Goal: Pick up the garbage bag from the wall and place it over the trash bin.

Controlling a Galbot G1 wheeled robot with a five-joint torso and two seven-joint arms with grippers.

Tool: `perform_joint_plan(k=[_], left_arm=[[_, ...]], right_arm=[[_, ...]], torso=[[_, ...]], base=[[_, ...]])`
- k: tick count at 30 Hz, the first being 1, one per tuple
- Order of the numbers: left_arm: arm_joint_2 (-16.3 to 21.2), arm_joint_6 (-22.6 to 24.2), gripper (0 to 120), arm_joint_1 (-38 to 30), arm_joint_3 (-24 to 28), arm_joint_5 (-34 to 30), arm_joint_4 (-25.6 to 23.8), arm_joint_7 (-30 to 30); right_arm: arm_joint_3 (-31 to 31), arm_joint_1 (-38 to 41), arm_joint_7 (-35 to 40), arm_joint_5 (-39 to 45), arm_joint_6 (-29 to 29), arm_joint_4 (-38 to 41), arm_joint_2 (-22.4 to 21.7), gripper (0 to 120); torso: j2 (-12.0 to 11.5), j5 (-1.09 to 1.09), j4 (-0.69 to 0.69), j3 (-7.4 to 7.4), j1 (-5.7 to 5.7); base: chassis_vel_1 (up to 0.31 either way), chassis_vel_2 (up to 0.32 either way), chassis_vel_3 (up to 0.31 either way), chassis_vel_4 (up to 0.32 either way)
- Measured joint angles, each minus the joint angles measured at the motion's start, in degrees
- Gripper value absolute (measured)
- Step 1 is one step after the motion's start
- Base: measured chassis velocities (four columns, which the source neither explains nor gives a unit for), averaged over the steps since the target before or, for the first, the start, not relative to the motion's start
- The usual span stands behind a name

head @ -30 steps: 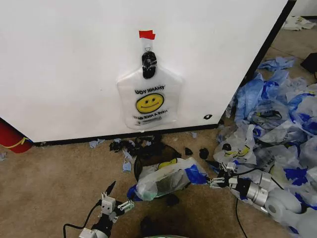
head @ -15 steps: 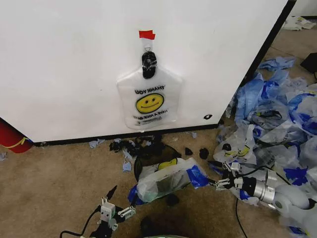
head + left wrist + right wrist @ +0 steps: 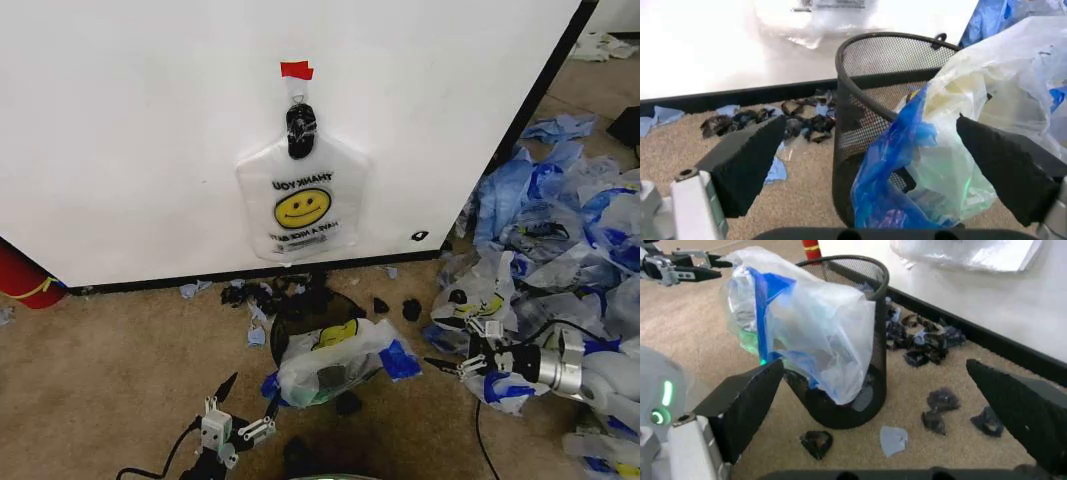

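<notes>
A garbage bag [image 3: 302, 205] with a yellow smiley face hangs flat on the white wall from a black clip. Below it, a second bag of the same kind [image 3: 335, 365] with blue handles is draped loosely over the black mesh trash bin [image 3: 300, 312] on the carpet. My left gripper [image 3: 248, 398] is open and empty just left of the bin; its wrist view shows the bin [image 3: 860, 75] and bag [image 3: 960, 115] between the fingers [image 3: 747, 160]. My right gripper [image 3: 452, 348] is open and empty, a little right of the bag, facing the bin [image 3: 867, 267] and the bag [image 3: 807, 320].
A pile of blue-streaked white bags [image 3: 560, 230] covers the floor on the right, around my right arm. Black scraps [image 3: 270, 292] litter the wall's base behind the bin. A red cylinder [image 3: 20, 275] stands at the far left. Bare carpet lies left of the bin.
My right gripper has drawn back to the right, away from the bag's blue handle. The left gripper has risen slightly higher. The bag on the bin has settled a little.
</notes>
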Motion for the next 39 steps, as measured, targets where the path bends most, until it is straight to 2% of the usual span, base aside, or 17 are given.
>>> perform_joint_plan(k=[6, 12, 15, 17, 18, 20, 22, 24, 26, 29, 31, 32, 34, 35, 36, 38, 39], left_arm=[[-0.41, -0.3, 100, 0.34, -0.23, 0.11, -0.15, -0.2], [-0.07, -0.64, 100, 1.24, -1.69, 0.08, -2.68, -1.41], [2.02, -0.13, 100, -0.23, -4.97, -3.34, -6.64, -2.18], [4.35, 1.21, 100, -3.38, -6.45, -7.72, -8.49, -2.16], [4.35, 1.21, 100, -3.38, -6.45, -7.72, -8.49, -2.16], [7.36, 2.67, 100, -5.87, -9.82, -12.75, -10.27, -1.58], [10.06, 3.32, 100, -7.13, -12.49, -16.62, -11.16, -0.37], [11.46, 3.68, 100, -7.69, -13.38, -18.1, -11.33, 0.08], [14.54, 5.13, 100, -10.26, -13.59, -21.17, -11.06, 1.09], [17.69, 7.43, 100, -14.93, -11.71, -25.0, -10.22, 2.37], [20.12, 10.58, 100, -20.61, -8.11, -28.5, -9.72, 3.1], [21.09, 11.9, 100, -24.17, -4.63, -30.01, -9.22, 3.22], [22.03, 13.38, 100, -31.71, 2.15, -31.9, -7.9, 3.53], [22.03, 13.38, 100, -31.71, 2.15, -31.9, -7.9, 3.53], [22.32, 14.15, 100, -35.59, 4.94, -32.74, -7.15, 3.82], [22.49, 14.87, 100, -38.2, 6.64, -33.54, -6.75, 4.18], [23.08, 19.4, 100, -48.28, 13.95, -38.35, -6.25, 6.4]], right_arm=[[2.24, 0.06, -1.05, 0.93, 0.0, -0.04, -1.08, 100], [7.19, -1.38, 0.73, 4.52, 0.39, 0.98, -1.11, 100], [14.45, -3.87, 11.34, 11.35, 1.32, 6.11, 3.04, 100], [17.54, -4.71, 18.01, 13.52, 1.9, 9.56, 6.38, 100], [17.54, -4.71, 18.01, 13.52, 1.9, 9.56, 6.38, 100], [19.22, -3.58, 24.63, 13.25, 2.72, 12.81, 10.34, 100], [19.8, -2.89, 27.9, 11.91, 2.66, 15.15, 12.65, 100], [19.91, -2.84, 28.84, 11.18, 2.55, 16.06, 13.47, 100], [20.84, -4.29, 30.36, 9.39, 2.44, 18.49, 14.93, 100], [23.56, -8.32, 31.14, 7.44, 2.86, 20.79, 16.27, 100], [27.22, -12.68, 31.51, 6.06, 3.11, 22.78, 17.91, 100], [29.14, -14.87, 31.51, 5.52, 3.14, 23.57, 18.74, 100], [32.75, -18.53, 31.26, 4.02, 3.39, 24.41, 20.24, 100], [32.75, -18.53, 31.26, 4.02, 3.39, 24.41, 20.24, 100], [34.51, -20.19, 30.78, 3.25, 3.52, 24.64, 21.1, 100], [35.91, -21.46, 30.45, 2.7, 3.6, 24.83, 21.81, 100], [39.63, -25.43, 29.78, 1.61, 3.9, 25.98, 24.72, 100]], torso=[[0.0, 0.0, 0.01, 0.0, 0.0], [0.0, -0.01, 0.0, 0.0, 0.0], [0.0, -0.01, 0.06, 0.0, 0.0], [0.0, -0.04, -0.01, 0.0, 0.0], [0.0, -0.04, -0.01, 0.0, 0.0], [0.0, 0.01, -0.05, 0.0, 0.0], [0.0, 0.0, 0.03, 0.0, 0.0], [0.0, -0.03, 0.01, 0.0, 0.0], [0.0, -0.02, 0.08, 0.0, 0.0], [-0.01, -0.04, 0.0, 0.01, 0.01], [0.0, 0.02, -0.03, 0.0, 0.0], [0.0, 0.04, -0.04, 0.0, 0.0], [0.0, -0.06, -0.01, 0.0, 0.0], [0.0, -0.06, -0.01, 0.0, 0.0], [0.0, -0.05, -0.02, 0.0, 0.0], [0.0, -0.03, 0.0, 0.0, 0.0], [0.0, 0.01, 0.0, 0.0, 0.0]], base=[[0.0, 0.0, 0.0, 0.0], [0.0, 0.0, 0.0, 0.0], [0.0, 0.0, 0.0, 0.0], [0.0, 0.0, 0.0, 0.0], [0.0, 0.0, 0.0, 0.0], [0.0, 0.0, 0.0, 0.0], [0.0, 0.0, 0.0, 0.0], [0.0, 0.0, 0.0, 0.0], [0.0, 0.0, 0.0, 0.0], [0.0, 0.0, 0.0, 0.0], [0.0, 0.0, 0.0, 0.0], [0.0, 0.0, 0.0, 0.0], [0.0, 0.0, 0.0, 0.0], [0.0, 0.0, 0.0, 0.0], [0.0, 0.0, 0.0, 0.0], [0.0, 0.0, 0.0, 0.0], [0.0, 0.0, 0.0, 0.0]])
